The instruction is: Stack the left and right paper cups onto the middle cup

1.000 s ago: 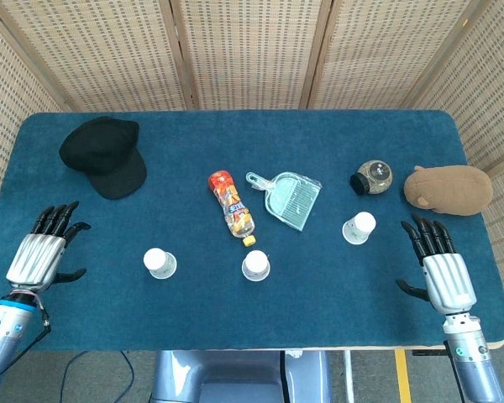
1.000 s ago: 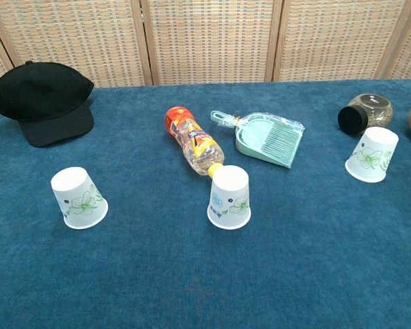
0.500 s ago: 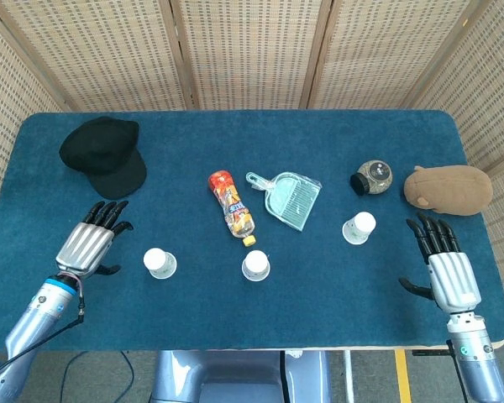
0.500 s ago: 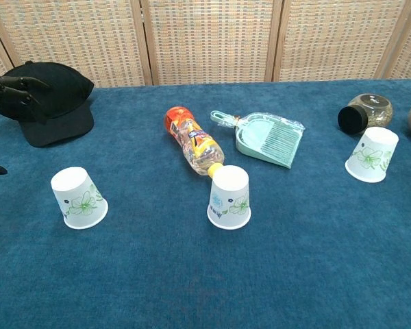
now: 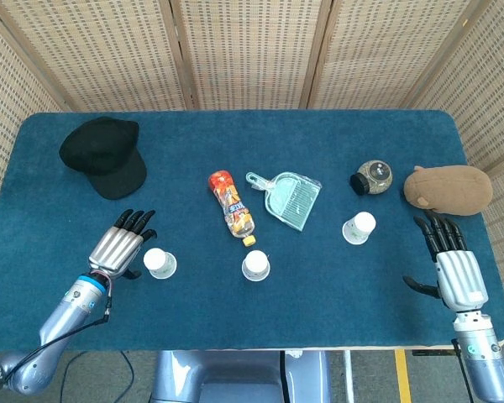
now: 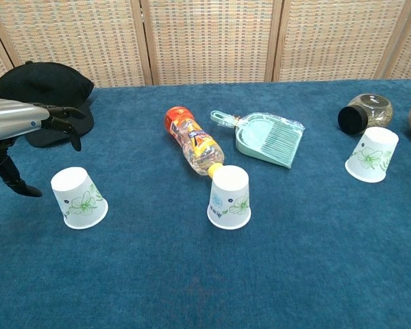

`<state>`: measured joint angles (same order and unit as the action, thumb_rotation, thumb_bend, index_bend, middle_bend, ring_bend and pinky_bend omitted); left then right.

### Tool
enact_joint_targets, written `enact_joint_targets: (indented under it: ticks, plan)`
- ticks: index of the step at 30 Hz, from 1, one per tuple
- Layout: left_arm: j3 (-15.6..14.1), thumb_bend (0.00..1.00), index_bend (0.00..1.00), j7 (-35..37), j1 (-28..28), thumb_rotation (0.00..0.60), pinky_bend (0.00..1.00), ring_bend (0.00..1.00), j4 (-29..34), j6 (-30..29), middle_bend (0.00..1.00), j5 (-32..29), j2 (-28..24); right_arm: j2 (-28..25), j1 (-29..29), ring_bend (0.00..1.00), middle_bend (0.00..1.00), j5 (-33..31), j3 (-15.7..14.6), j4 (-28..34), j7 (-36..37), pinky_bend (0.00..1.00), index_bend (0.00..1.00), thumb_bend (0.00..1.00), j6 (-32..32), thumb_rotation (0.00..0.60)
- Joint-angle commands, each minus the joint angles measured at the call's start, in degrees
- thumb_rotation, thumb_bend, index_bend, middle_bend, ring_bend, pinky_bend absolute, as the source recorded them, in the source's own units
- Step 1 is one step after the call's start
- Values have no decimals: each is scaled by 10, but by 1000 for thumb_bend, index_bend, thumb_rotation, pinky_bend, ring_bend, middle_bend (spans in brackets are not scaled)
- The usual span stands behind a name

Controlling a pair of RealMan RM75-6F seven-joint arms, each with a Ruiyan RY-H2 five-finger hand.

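Observation:
Three white paper cups with a green flower print stand upside down on the blue table. The left cup (image 5: 160, 263) (image 6: 79, 198) has my left hand (image 5: 120, 244) (image 6: 26, 130) just to its left, open with fingers spread, a small gap between them. The middle cup (image 5: 255, 265) (image 6: 229, 198) stands alone near the table's front. The right cup (image 5: 359, 227) (image 6: 372, 155) stands further back. My right hand (image 5: 454, 260) is open at the table's right edge, well clear of that cup; the chest view does not show it.
A black cap (image 5: 106, 155) lies at the back left. A plastic bottle (image 5: 233, 206) lies on its side just behind the middle cup, beside a mint dustpan (image 5: 289, 196). A jar (image 5: 370, 177) lies behind the right cup, and a brown plush toy (image 5: 448, 189) sits at the right edge.
My left hand has moved right and forward from the table's left edge to just beside the left cup. My right hand has drifted slightly right. The cups have not moved.

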<state>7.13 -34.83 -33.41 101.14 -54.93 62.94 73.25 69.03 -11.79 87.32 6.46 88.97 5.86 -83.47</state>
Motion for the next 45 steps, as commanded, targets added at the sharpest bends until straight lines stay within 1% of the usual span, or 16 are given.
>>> enact_joint_targets:
  ticks: [1,7,9,12,14,18,25,32,36,41,45]
  plan:
    - [-4,62,299,-12,-11,600,32,0,-1,1,0,-14,9,-2,0,0,0,0,0,0,4,0,0,39,0,600]
    - [-9,66,315,-26,-26,600,32,0,-8,0,0,-39,28,-5,1,0,0,-2,1,0,16,0,0,39,1,600]
    - [-11,78,336,-30,-31,600,32,0,-11,-1,0,-46,35,-6,1,0,0,-2,1,-1,20,0,0,39,1,600]
    - [-15,181,393,-34,-36,600,34,0,-13,-3,0,-54,41,-8,2,0,0,-2,1,-1,25,0,0,40,0,600]
    - [-17,214,411,-36,-39,600,34,0,-13,-6,0,-57,44,-9,2,0,0,-1,1,-1,27,0,0,39,-1,600]
    - [-22,214,455,-34,-40,600,41,0,-13,-14,0,-57,46,-10,3,0,0,1,1,0,31,0,0,39,-2,600]
    - [-23,215,447,-16,-39,600,42,0,2,-29,0,-41,31,-10,3,0,0,-1,1,-1,33,0,0,39,-3,600]
    - [-10,215,440,4,-41,600,42,0,44,-51,0,-14,1,-12,3,0,0,-2,3,0,37,0,0,39,-2,600]
    - [9,215,432,23,-50,600,42,0,62,-57,0,0,-5,-14,4,0,0,-9,5,-2,45,0,0,39,0,600]
    - [33,215,429,39,-73,600,42,0,54,-54,0,14,15,-16,4,0,0,-15,8,-6,55,0,0,39,3,600]
    - [48,213,429,51,-94,600,42,0,34,-50,0,19,49,-15,2,0,0,-23,10,-12,64,0,0,39,11,600]
